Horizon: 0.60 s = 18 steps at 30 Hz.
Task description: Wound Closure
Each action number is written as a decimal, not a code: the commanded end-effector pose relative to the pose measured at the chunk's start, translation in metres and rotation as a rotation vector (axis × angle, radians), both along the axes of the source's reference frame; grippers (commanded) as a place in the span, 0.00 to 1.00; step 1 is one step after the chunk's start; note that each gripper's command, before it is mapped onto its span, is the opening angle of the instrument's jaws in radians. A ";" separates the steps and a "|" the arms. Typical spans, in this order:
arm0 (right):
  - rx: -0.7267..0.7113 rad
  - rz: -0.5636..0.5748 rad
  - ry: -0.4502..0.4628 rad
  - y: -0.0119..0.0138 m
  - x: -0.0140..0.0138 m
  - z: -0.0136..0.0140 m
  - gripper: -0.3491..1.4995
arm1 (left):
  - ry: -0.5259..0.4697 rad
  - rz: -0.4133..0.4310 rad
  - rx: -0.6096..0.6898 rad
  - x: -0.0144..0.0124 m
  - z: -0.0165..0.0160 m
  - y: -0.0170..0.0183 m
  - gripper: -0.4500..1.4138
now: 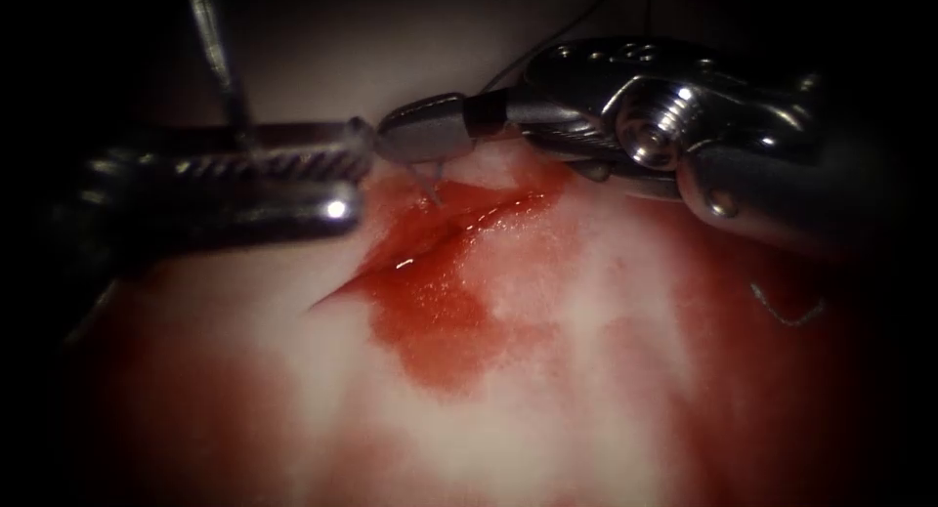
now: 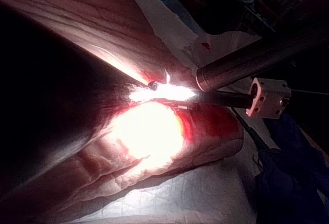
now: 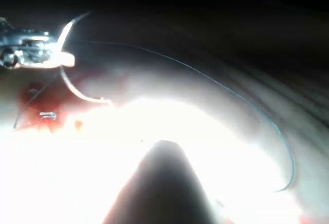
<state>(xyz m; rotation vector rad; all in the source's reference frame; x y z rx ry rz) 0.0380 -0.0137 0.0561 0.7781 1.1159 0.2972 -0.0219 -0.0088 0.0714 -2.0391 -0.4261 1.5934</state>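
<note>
right tool (image 1: pixel 430 136) at cut's (image 1: pixel 430 243) upper edge; left tool (image 1: pixel 332 180) pinching needle alongside

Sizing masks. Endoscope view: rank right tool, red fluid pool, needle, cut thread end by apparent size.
1. Right tool, though it is nearer the camera.
2. Red fluid pool.
3. Needle, in the left tool's jaws.
4. Cut thread end.

Dark vignetted endoscope edges; harsh glare whitens the tissue (image 2: pixel 149 131) in both wrist views.

Endoscope: we're above and in front — close on the cut (image 1: pixel 430 248).
Wrists: we look along each shaft.
Shared: tissue (image 2: pixel 169 147).
</note>
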 end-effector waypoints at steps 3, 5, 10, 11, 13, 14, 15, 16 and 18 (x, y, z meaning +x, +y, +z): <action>-0.026 -0.108 0.092 0.0005 0.0009 0.0001 0.00 | 0.000 -0.003 -0.022 -0.0003 0.0001 0.0011 0.00; -0.036 -0.147 0.113 0.0001 0.0009 0.0002 0.00 | 0.010 -0.016 -0.044 0.0000 0.0003 0.0013 0.00; 0.023 -0.201 0.145 -0.0010 0.0012 -0.0004 0.00 | 0.041 -0.055 -0.078 0.0010 0.0014 0.0018 0.00; 0.023 -0.201 0.145 -0.0010 0.0012 -0.0004 0.00 | 0.041 -0.055 -0.078 0.0010 0.0014 0.0018 0.00; 0.069 -0.231 0.148 -0.0014 0.0011 -0.0007 0.00 | 0.064 -0.088 -0.111 0.0015 0.0020 0.0020 0.00; 0.097 -0.247 0.143 -0.0018 0.0009 -0.0007 0.00 | 0.098 -0.130 -0.139 0.0021 0.0028 0.0023 0.00; 0.115 -0.259 0.137 -0.0021 0.0008 -0.0007 0.00 | 0.105 -0.139 -0.143 0.0024 0.0032 0.0024 0.00; 0.128 -0.267 0.132 -0.0023 0.0008 -0.0007 0.00 | 0.115 -0.152 -0.149 0.0028 0.0038 0.0025 0.00; 0.146 -0.276 0.124 -0.0026 0.0007 -0.0007 0.00 | 0.124 -0.163 -0.153 0.0030 0.0043 0.0025 0.00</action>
